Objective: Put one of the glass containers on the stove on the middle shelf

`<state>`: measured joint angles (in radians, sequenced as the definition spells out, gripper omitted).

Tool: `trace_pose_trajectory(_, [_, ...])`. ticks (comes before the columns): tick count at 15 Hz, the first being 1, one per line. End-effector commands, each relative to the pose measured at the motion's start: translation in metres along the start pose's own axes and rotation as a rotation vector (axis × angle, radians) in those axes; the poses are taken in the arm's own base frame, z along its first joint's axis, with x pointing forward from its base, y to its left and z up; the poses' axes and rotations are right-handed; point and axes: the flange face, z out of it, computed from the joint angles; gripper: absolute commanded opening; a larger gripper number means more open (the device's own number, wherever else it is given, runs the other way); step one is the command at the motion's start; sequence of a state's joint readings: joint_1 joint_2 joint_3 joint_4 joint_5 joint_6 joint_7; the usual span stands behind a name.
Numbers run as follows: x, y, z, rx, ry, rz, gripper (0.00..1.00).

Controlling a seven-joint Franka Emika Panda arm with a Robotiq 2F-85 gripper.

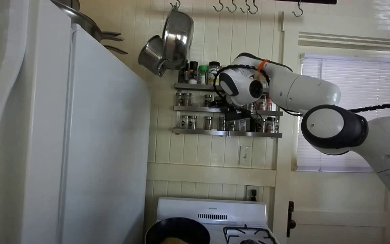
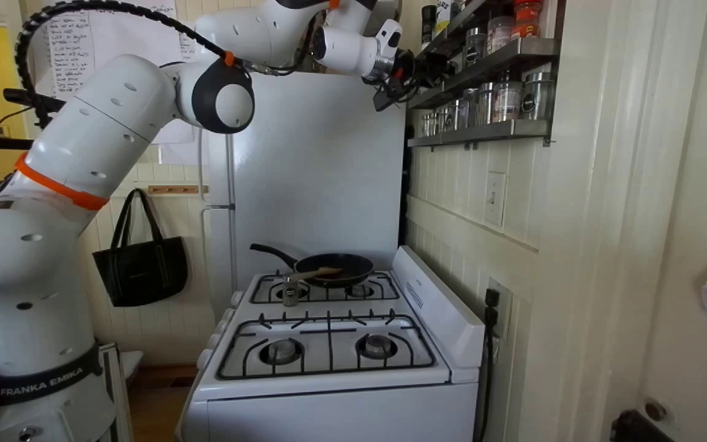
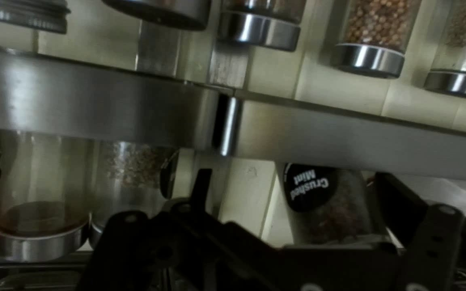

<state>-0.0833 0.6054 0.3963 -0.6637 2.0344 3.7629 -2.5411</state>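
While gripper [image 3: 294, 175] gapes wide, seemingly empty, one mint jar [image 3: 332, 206] between jaws, one jar [image 2: 291, 293] on stove [image 2: 341, 411].

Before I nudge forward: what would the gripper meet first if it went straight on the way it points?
Most likely the Crushed Mint jar, which shows between the open jaws of the gripper in the wrist view. Depth is unclear: the middle shelf rail could come first.

The arm [image 2: 117, 126] stands bent, its claw [image 3: 293, 180] spread wide.
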Motion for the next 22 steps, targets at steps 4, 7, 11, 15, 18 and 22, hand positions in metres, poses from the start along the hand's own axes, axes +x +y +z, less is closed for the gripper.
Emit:
trace_pose_trajectory(4, [-0.003,-0.004,-0.017,0.037,-0.086,0.037,1.0])
trace_pose_trajectory(7, [-0.003,-0.008,-0.028,0.039,-0.136,0.034,1.0])
trace_pose_trajectory(11, [0.004,-0.008,-0.044,0.012,-0.178,0.011,1.0])
trace_pose_trajectory(15, [0.005,-0.01,-0.064,-0.007,-0.264,0.014,1.0])
trace_pose_trajectory(18, [0.008,-0.014,-0.078,-0.002,-0.309,0.022,1.0])
trace_pose_trajectory(22, [0.016,-0.022,-0.086,0.039,-0.306,0.078,0.95])
